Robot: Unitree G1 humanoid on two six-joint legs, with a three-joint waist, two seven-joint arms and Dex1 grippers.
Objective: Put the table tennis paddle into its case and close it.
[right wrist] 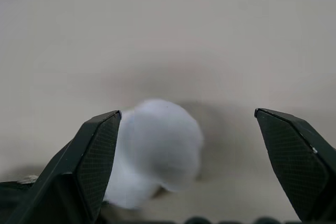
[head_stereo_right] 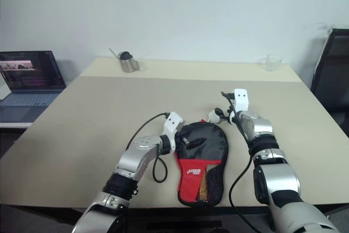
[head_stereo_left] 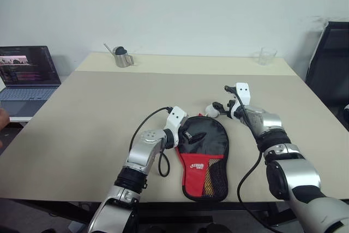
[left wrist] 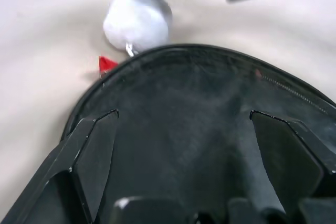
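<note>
Since case [head_stereo_left: 203, 156] is soft fabric w/ paddle inside, pinch zipper edge; both end effectors wide, L [head_stereo_left: 185, 135] over case, R [head_stereo_left: 219, 107] by ball [head_stereo_left: 211, 111].

Black fabric case [head_stereo_left: 203, 156], red lower part with white logo, flat on table, paddle handle [head_stereo_left: 210, 181] behind mesh

On the worktop [head_stereo_left: 98, 113] before you: one paddle case [head_stereo_left: 203, 156], zipped shape lying flat, with one paddle handle [head_stereo_left: 209, 183] showing through its mesh pocket. You have one white ball [head_stereo_left: 211, 111] just beyond the case's round end, one metal cup [head_stereo_left: 123, 58] and one clear glass [head_stereo_left: 266, 56] at the far edge, and one open laptop [head_stereo_left: 27, 75] off to your left.
</note>
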